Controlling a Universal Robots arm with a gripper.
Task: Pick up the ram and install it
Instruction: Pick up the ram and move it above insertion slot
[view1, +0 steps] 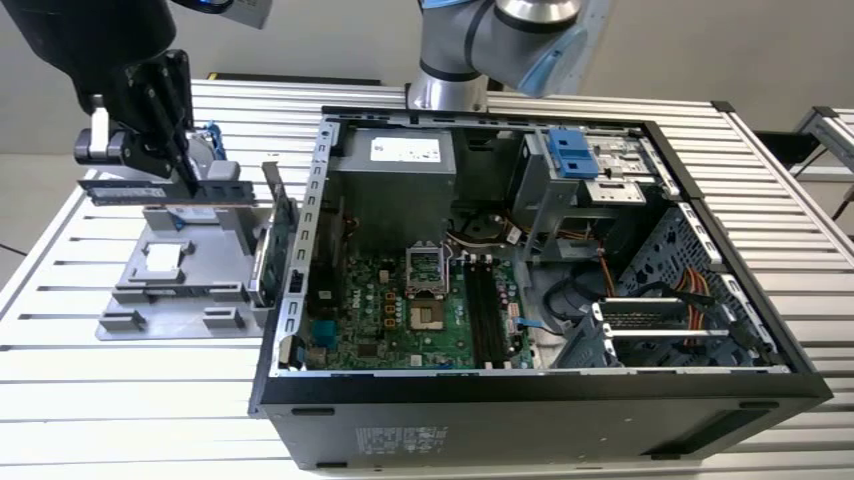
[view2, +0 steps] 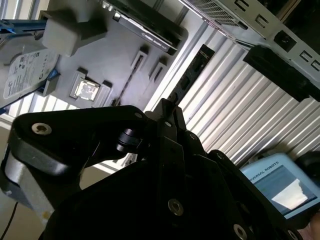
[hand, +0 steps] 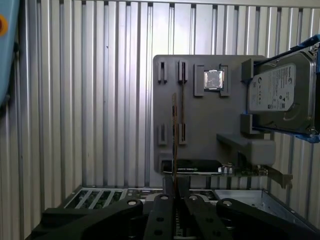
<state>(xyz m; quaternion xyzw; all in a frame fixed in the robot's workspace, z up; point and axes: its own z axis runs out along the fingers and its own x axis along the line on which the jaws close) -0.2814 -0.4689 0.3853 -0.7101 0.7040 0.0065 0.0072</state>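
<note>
The ram (view1: 140, 190) is a slim, dark green stick held level above the grey parts fixture (view1: 174, 300) at the exterior view's left. My gripper (view1: 183, 180) is shut on it, its black fingers pinching the stick near its middle. In the first wrist view the ram (hand: 174, 140) appears edge-on as a thin line running from the fingertips (hand: 165, 200) out over the fixture's narrow slots (hand: 182, 75). The black motherboard slots (view1: 483, 315) lie inside the open computer case (view1: 534, 410), to the exterior view's right of the gripper. The second wrist view shows the gripper (view2: 170, 117) over the fixture.
On the fixture stand a silver hard drive in a blue frame (hand: 280, 95), a small square chip (hand: 213, 79) and an upright expansion card (view1: 276, 245). The case's metal side wall (view1: 310, 200) rises between the fixture and the motherboard. A teach pendant (view2: 280, 185) is held by a person beside the slatted table.
</note>
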